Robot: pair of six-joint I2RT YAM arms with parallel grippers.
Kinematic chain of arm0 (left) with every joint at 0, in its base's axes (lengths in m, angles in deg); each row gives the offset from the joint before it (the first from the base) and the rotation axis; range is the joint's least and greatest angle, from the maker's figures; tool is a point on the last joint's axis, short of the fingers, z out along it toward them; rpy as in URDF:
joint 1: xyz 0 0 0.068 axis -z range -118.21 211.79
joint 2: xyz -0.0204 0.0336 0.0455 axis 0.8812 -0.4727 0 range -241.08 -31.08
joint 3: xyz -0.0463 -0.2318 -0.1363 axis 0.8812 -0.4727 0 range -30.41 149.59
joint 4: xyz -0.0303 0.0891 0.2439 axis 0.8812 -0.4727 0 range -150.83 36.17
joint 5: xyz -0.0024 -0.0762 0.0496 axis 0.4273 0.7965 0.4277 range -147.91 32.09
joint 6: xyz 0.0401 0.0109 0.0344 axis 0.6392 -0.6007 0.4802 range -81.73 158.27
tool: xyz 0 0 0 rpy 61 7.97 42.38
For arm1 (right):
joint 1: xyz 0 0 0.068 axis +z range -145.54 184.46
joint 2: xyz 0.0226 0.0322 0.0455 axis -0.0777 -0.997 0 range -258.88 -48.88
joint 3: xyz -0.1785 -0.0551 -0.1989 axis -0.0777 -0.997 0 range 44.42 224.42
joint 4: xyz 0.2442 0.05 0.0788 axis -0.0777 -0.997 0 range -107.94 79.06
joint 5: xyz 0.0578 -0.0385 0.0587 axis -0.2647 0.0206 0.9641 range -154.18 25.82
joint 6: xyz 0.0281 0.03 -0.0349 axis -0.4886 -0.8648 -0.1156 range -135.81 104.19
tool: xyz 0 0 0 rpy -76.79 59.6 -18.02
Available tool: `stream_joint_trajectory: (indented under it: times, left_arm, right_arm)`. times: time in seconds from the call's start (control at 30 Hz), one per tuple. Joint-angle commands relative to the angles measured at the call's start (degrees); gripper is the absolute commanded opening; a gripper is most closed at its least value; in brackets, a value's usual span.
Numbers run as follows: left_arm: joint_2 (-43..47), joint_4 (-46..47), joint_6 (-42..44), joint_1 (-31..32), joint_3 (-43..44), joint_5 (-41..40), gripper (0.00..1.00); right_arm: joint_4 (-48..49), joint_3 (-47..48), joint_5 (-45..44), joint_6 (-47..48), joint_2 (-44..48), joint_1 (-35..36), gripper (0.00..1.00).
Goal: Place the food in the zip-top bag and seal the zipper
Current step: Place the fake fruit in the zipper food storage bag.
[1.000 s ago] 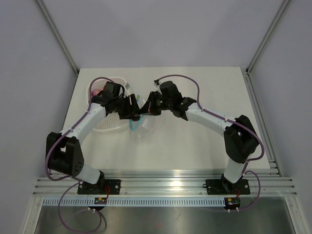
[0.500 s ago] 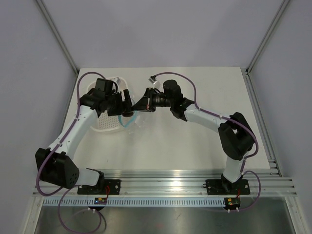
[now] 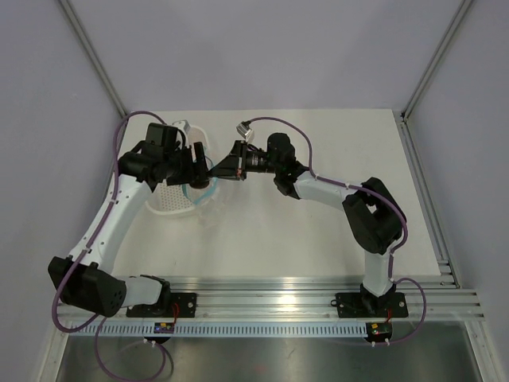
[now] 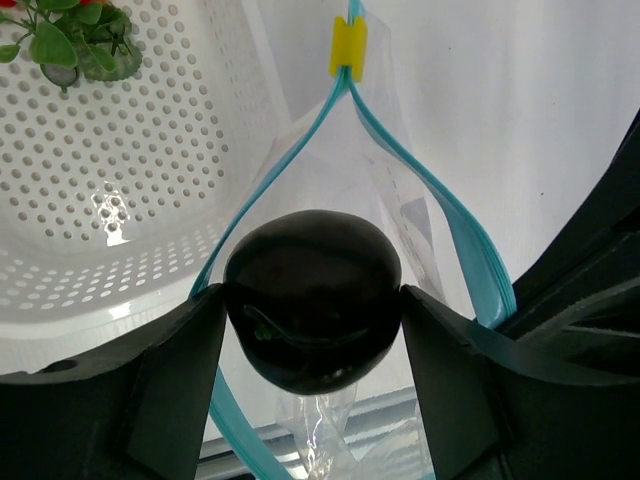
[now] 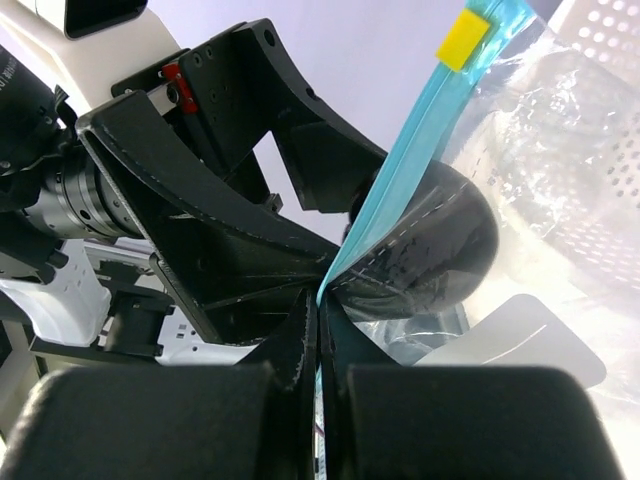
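1. The white basket (image 4: 120,200) sits left of the left gripper (image 4: 312,335), with the green leafy piece (image 4: 70,45) inside.
2. The zip-top bag (image 5: 560,150) hangs from the right gripper (image 5: 318,330), which pinches the zipper (image 5: 392,180) so the mouth gapes.
3. The left gripper's fingers clasp the dark round food (image 4: 310,280) within that mouth.

Zip-top bag (image 4: 400,215): clear film, mouth spread into a wide loop. Zipper (image 4: 468,245): light blue strips parted, meeting at a yellow slider (image 4: 349,47) at one end. Dark roundish food piece (image 4: 312,300) sits within the loop. Green leafy piece (image 4: 70,40) lies in the white perforated basket (image 4: 130,200).
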Motion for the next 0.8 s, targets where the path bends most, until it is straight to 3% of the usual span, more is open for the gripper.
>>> stream_joint_trajectory:
  times: [0.0,0.27,0.43,0.77]
  left_arm:
    - [3.62,5.37,-1.88,2.89,5.55,11.13,0.76]
    - [4.67,6.33,-2.23,2.89,6.96,14.38,0.81]
    - [6.60,7.12,-2.14,2.80,7.14,14.82,0.65]
    - [9.86,6.60,-1.53,-1.06,8.63,14.56,0.57]
  right_arm:
    - [1.45,-1.00,-3.00,-0.04,-2.51,1.79,0.00]
    - [0.92,-1.09,-3.09,0.49,-3.21,1.70,0.00]
    - [0.92,-1.35,-3.09,0.49,-3.56,1.70,0.00]
    - [1.27,-1.61,-2.92,0.31,-4.00,1.61,0.00]
